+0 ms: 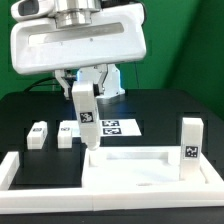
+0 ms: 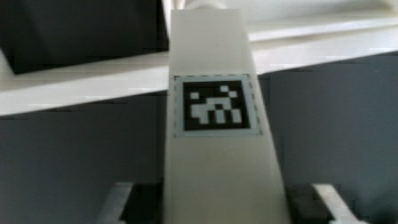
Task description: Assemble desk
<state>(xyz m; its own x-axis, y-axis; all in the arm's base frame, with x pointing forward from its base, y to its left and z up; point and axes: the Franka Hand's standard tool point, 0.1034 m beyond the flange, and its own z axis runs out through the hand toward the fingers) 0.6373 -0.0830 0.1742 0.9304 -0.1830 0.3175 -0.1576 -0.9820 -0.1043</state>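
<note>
Wrist view: gripper (image 2: 217, 202) clamps leg post (image 2: 217, 60) near its top, across flat faces. Rigid, light, smooth plastic; judged prone to slipping.

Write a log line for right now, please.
claw: shut on leg | leg: upright at desk top corner | loose legs: two on table

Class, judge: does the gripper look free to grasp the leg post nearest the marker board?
Probably not: the gripper is shut on the held leg post, though the target post sits uncovered.
</note>
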